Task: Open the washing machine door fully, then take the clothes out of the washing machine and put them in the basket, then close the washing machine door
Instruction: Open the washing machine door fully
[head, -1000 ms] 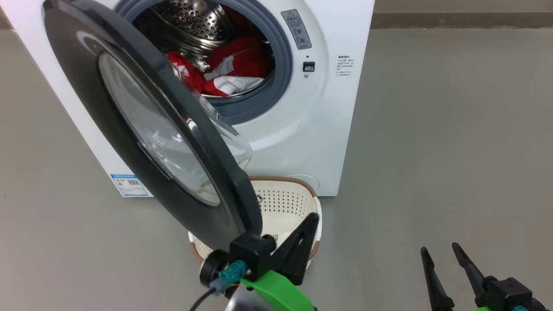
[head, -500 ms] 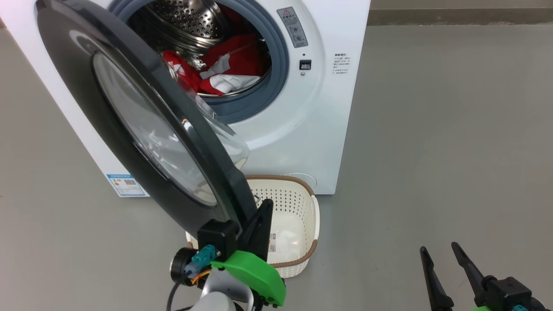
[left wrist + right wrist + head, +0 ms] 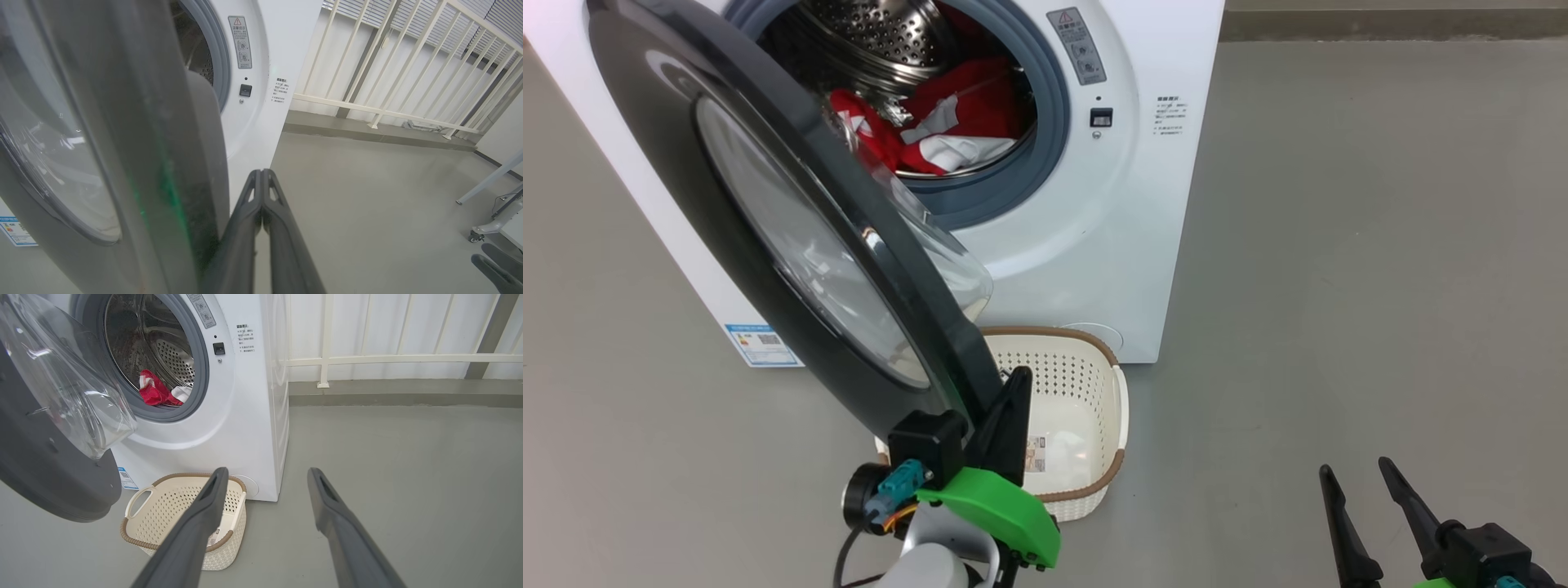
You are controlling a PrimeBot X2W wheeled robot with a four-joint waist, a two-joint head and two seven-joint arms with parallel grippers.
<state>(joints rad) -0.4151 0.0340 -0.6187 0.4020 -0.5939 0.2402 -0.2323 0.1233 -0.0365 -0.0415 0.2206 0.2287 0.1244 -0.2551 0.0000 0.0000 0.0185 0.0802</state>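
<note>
the left gripper [image 3: 1017, 382], fingers pressed together and holding nothing, sits just inside the lower edge of the washing machine door [image 3: 768, 237], likely as a stiff lever to swing it wider; contact is unclear. the door stands partly open above the basket [image 3: 1117, 392], set at the foot of the washing machine [image 3: 1094, 245] to catch the load. the red and white clothes [image 3: 964, 114] lie in the drum [image 3: 882, 41]. the right gripper [image 3: 1356, 469] hangs wide and empty, well apart.

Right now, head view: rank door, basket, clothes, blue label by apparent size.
1. washing machine door: by far, though nearest the camera.
2-3. basket and clothes: about alike, both partly hidden, so unranked.
4. blue label: smallest.
</note>
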